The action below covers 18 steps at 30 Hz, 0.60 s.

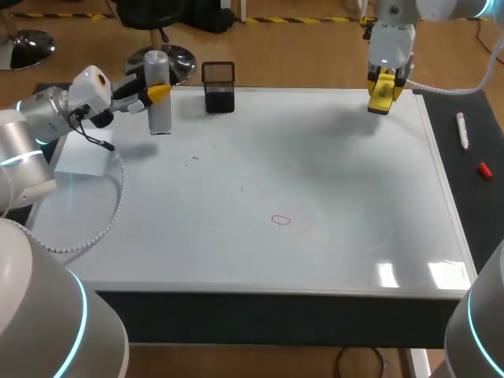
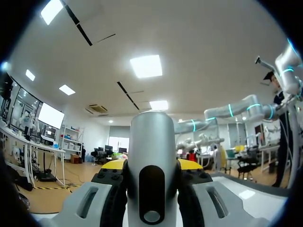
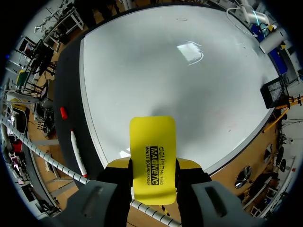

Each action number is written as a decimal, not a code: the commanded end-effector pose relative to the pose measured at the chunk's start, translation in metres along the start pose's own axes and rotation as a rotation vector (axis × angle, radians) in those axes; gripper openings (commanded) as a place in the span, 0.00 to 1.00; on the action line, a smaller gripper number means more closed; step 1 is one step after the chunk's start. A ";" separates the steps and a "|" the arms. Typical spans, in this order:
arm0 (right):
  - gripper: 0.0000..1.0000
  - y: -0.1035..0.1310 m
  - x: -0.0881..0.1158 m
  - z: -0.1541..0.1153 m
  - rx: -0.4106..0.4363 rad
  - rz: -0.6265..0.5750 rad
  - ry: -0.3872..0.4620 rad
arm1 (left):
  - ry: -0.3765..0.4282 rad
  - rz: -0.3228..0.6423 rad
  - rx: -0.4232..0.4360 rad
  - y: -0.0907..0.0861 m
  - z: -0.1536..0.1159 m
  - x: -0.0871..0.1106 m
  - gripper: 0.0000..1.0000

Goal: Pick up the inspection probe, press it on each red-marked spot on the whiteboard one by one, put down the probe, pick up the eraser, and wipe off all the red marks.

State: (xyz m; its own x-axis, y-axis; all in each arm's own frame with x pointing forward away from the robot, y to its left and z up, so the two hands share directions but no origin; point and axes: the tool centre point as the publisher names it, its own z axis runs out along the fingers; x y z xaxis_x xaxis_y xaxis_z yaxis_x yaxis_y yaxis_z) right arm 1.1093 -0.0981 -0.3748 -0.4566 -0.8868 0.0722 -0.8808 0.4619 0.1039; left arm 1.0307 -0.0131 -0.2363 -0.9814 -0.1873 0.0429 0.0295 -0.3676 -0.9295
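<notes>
My left gripper (image 1: 156, 93) is shut on the silver cylindrical probe (image 1: 158, 102), which stands upright at the whiteboard's far left corner; in the left wrist view the probe (image 2: 152, 170) fills the gap between the yellow-tipped fingers (image 2: 112, 166). My right gripper (image 1: 382, 88) hangs over the far right corner of the whiteboard (image 1: 331, 181), shut on the yellow eraser (image 1: 381, 95). The eraser (image 3: 152, 158) shows clamped between the fingers in the right wrist view. One small red ring mark (image 1: 281, 220) lies near the board's middle, also visible as a faint red mark (image 3: 182, 19) far ahead of the eraser.
A black mesh holder (image 1: 219, 87) stands at the board's far edge beside the probe. A white marker (image 1: 461, 130) and its red cap (image 1: 484, 169) lie on the dark strip right of the board. A white paper (image 1: 83, 157) lies at the left edge.
</notes>
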 end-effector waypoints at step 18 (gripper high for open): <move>0.00 0.120 -0.013 0.008 0.054 -0.252 0.038 | 0.001 0.001 0.002 0.000 0.000 0.000 0.00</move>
State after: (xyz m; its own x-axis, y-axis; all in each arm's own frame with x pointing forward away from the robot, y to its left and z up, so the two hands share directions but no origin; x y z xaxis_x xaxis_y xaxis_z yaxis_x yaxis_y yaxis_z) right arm 1.0341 -0.0381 -0.3838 -0.2295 -0.9701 0.0787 -0.9572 0.2396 0.1622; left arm 1.0307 -0.0131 -0.2364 -0.9814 -0.1870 0.0429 0.0295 -0.3677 -0.9295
